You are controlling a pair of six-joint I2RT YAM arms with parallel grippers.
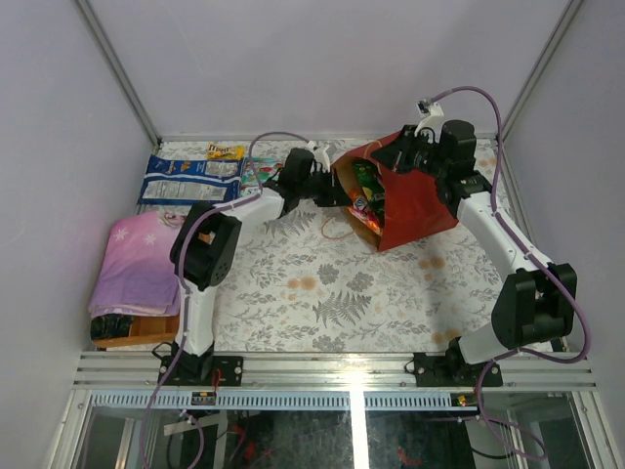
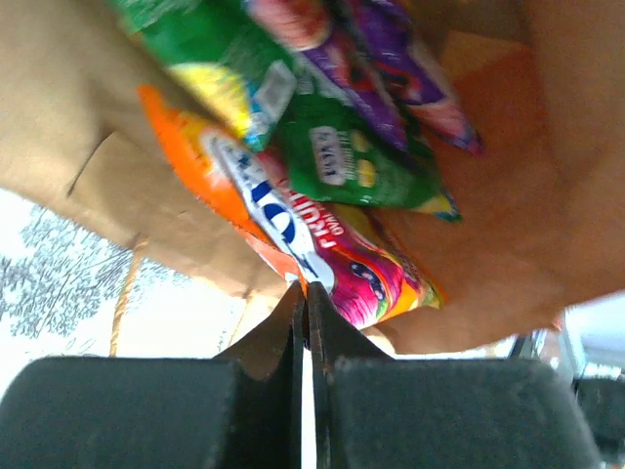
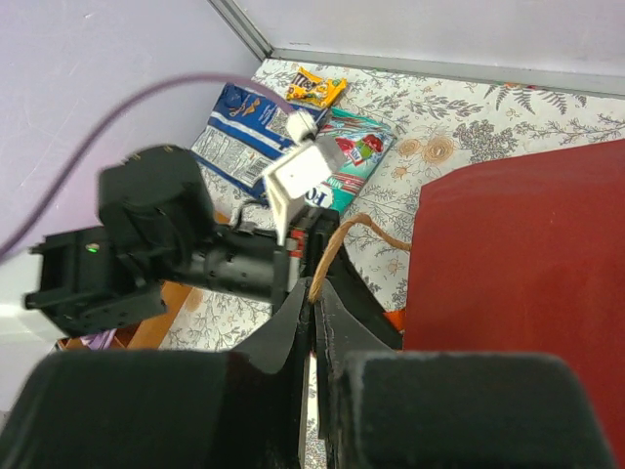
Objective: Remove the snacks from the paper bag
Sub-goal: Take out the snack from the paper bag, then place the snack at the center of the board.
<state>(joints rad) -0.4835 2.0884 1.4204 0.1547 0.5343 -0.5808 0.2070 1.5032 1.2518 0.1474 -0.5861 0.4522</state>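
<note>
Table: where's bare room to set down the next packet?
Widest free patch on the table: near middle, between the left arm and right arm, this side of the red bag. Crowded: back left, with blue packs, yellow packet, teal packet; pink cloth fills the left edge.

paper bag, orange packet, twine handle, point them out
paper bag [image 1: 420, 200]: top view, red outer side
orange packet [image 2: 293, 234]: left wrist view, printed middle
twine handle [image 3: 330, 249]: right wrist view, rising strand

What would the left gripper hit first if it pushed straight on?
The orange FOX'S packet, whose edge sits at the shut tips of the left gripper; the green packet lies beyond, though depth is unclear.
</note>
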